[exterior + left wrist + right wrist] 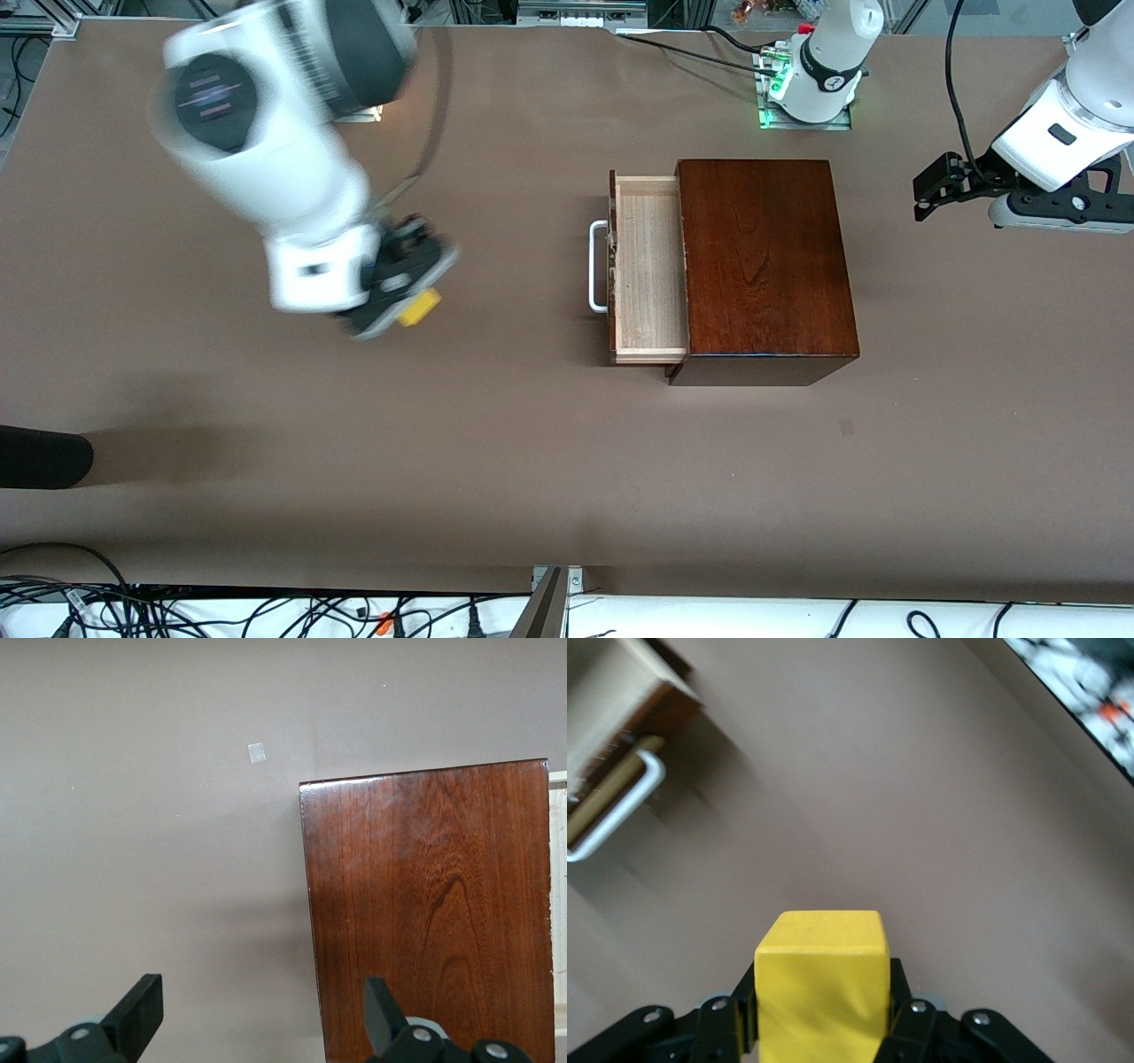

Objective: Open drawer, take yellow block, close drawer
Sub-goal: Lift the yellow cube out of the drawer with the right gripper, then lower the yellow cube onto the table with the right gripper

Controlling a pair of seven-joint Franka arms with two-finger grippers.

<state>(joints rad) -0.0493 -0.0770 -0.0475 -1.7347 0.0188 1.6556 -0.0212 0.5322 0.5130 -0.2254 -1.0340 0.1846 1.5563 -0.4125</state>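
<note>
- One dark reddish-brown polished wooden box [766, 266] stands on the brown worktop [496, 461], toward the left arm's end.
- One drawer [648, 270], a pale light-wood tray with a dark front, stands pulled out of the box toward the right arm's end; its long axis runs from the robots' bases toward the front camera. The tray shows bare wood inside.
- One white U-shaped bar handle [598, 266] sits on the drawer front, facing the right arm's end, its bar parallel to the drawer front.
- One small bright yellow cube, the yellow block [418, 307], is clamped between the fingers of the right tool [403, 297], in the air over bare worktop, well apart from the drawer, toward the right arm's end.
- The right wrist view shows the yellow block [821, 983] held square between the two fingers of the right tool [824, 1019], with the handle [620, 811] and drawer corner farther off; the front view shows the arm blurred.
- The left tool [930, 190] hangs with fingers spread wide, holding nothing, over the worktop at the left arm's end, apart from the box.
- The left wrist view alone shows both spread fingers of the left tool [266, 1014], the box top [434, 912] and a small pale square mark [257, 753] on the worktop.
</note>
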